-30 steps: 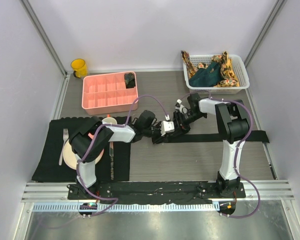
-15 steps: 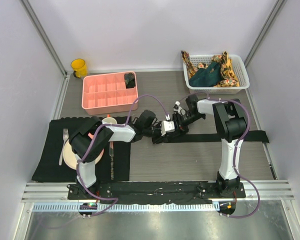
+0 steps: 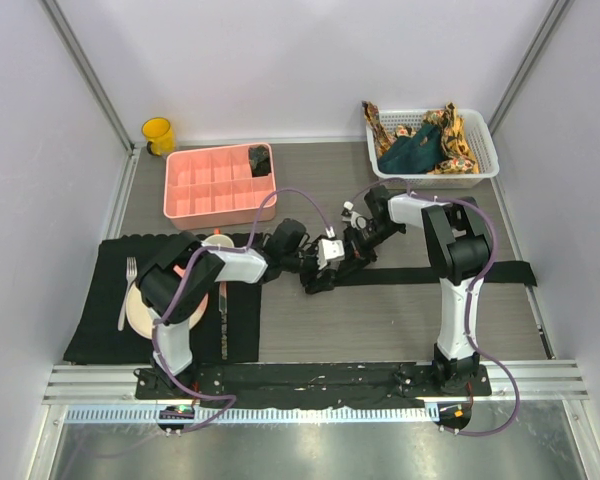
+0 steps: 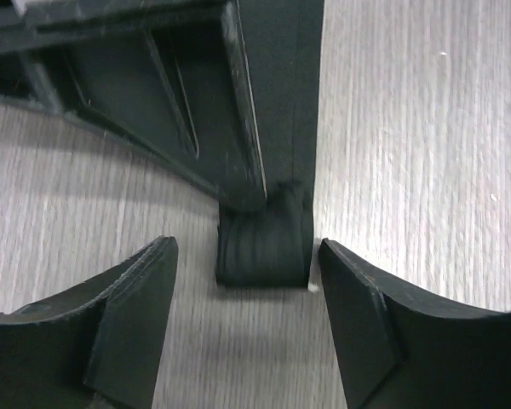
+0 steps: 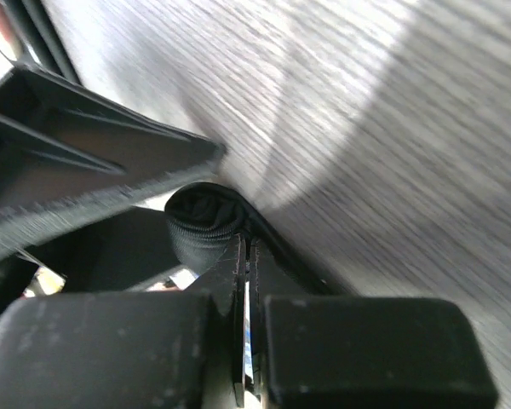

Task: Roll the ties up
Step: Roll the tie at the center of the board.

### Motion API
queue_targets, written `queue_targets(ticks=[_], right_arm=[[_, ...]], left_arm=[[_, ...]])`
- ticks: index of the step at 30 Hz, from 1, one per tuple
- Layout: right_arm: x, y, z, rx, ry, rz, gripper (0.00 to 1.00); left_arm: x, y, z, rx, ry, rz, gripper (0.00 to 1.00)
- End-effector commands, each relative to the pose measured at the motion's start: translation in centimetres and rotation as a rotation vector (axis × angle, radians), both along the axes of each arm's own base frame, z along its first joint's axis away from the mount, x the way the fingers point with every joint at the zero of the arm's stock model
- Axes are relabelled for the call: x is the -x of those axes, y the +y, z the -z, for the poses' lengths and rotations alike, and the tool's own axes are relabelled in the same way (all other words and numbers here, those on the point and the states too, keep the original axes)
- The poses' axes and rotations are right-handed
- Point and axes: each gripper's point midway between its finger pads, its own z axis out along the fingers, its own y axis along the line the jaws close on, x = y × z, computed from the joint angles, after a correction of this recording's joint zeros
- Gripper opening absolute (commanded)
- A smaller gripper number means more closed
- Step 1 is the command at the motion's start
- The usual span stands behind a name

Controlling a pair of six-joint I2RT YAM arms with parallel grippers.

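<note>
The black tie (image 3: pixel 440 272) lies flat across the table, and its left end is wound into a small roll (image 3: pixel 318 280). In the left wrist view the roll (image 4: pixel 264 256) sits on the wood just ahead of my open left gripper (image 4: pixel 244 252), between the two fingers. My left gripper (image 3: pixel 313 274) sits at the roll. My right gripper (image 3: pixel 342 260) meets it from the right. In the right wrist view the right gripper (image 5: pixel 245 249) is shut, tips against the roll (image 5: pixel 200 223), pinching the tie. A teal tie (image 3: pixel 410 155) and orange patterned ties (image 3: pixel 462 140) lie in the white basket (image 3: pixel 487 152).
A pink compartment tray (image 3: pixel 215 190) at the back left holds a dark rolled item (image 3: pixel 260 160). A yellow cup (image 3: pixel 158 135) stands behind it. A black mat (image 3: pixel 100 330) at the left carries a plate (image 3: pixel 140 312), a fork (image 3: pixel 128 290) and a small cup (image 3: pixel 218 243).
Both grippers and the rolled end have shifted a little to the left and away from me. The right forearm has swung left with them.
</note>
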Motion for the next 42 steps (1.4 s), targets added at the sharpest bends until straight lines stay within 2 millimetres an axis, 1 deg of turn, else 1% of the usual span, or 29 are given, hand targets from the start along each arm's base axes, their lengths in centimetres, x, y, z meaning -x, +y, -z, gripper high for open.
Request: queue_targets(ticks=[1, 2, 3, 5, 8, 11, 15, 16, 18, 21, 23, 25, 29, 31, 36, 40, 42], right_arm=[[0.4, -2.2, 2.7, 0.136, -0.066, -0.073, 0.01], [0.4, -2.5, 3.3, 0.148, -0.080, -0.079, 0.01], [0.8, -2.9, 3.8, 0.167, -0.075, -0.082, 0.01], [0.6, -3.4, 4.5, 0.201, -0.097, -0.083, 0.01], [0.4, -3.6, 5.0, 0.217, -0.107, -0.080, 0.01], [0.1, -3.6, 5.2, 0.223, -0.115, -0.067, 0.01], [-0.2, -3.6, 5.5, 0.229, -0.122, -0.055, 0.01], [-0.2, -3.6, 5.6, 0.230, -0.124, -0.055, 0.01], [-0.4, -3.6, 5.7, 0.233, -0.133, -0.053, 0.01], [-0.5, -3.6, 5.8, 0.243, -0.130, -0.032, 0.01], [-0.7, -3.5, 5.9, 0.240, -0.133, -0.029, 0.01], [-0.7, -3.5, 6.1, 0.240, -0.133, -0.028, 0.01], [-0.9, -3.4, 6.2, 0.241, -0.138, -0.027, 0.01], [-0.9, -3.4, 6.3, 0.242, -0.138, -0.025, 0.01], [-1.0, -3.0, 6.2, 0.234, -0.148, -0.026, 0.01], [-1.0, -3.0, 6.4, 0.236, -0.151, -0.020, 0.01], [-1.0, -2.9, 6.5, 0.235, -0.152, -0.022, 0.01]], left_arm=[[2.6, 3.6, 3.2, -0.071, 0.178, -0.031, 0.73], [2.5, 3.5, 3.0, -0.057, 0.180, -0.032, 0.72], [2.5, 3.6, 2.9, -0.048, 0.183, -0.029, 0.72], [2.6, 3.5, 2.6, -0.029, 0.188, -0.015, 0.69], [3.1, 3.0, 2.0, 0.003, 0.204, 0.016, 0.63], [3.1, 2.3, 1.2, 0.035, 0.215, 0.027, 0.59], [3.6, 1.3, 0.1, 0.069, 0.240, 0.062, 0.61], [3.7, 1.2, 0.1, 0.070, 0.240, 0.067, 0.63], [3.9, 1.1, 0.6, 0.065, 0.249, 0.071, 0.64], [3.4, 0.8, 0.8, 0.064, 0.252, 0.054, 0.55], [3.1, 0.4, 0.3, 0.082, 0.233, 0.053, 0.51], [2.9, -0.1, -0.7, 0.096, 0.209, 0.060, 0.46], [2.4, -1.0, -1.9, 0.107, 0.164, 0.049, 0.45], [2.5, -1.8, -2.5, 0.114, 0.147, 0.060, 0.45], [2.4, -3.2, -2.5, 0.112, 0.130, 0.061, 0.44], [2.6, -4.0, -2.6, 0.111, 0.111, 0.073, 0.40], [2.8, -4.5, -2.7, 0.104, 0.095, 0.079, 0.40]])
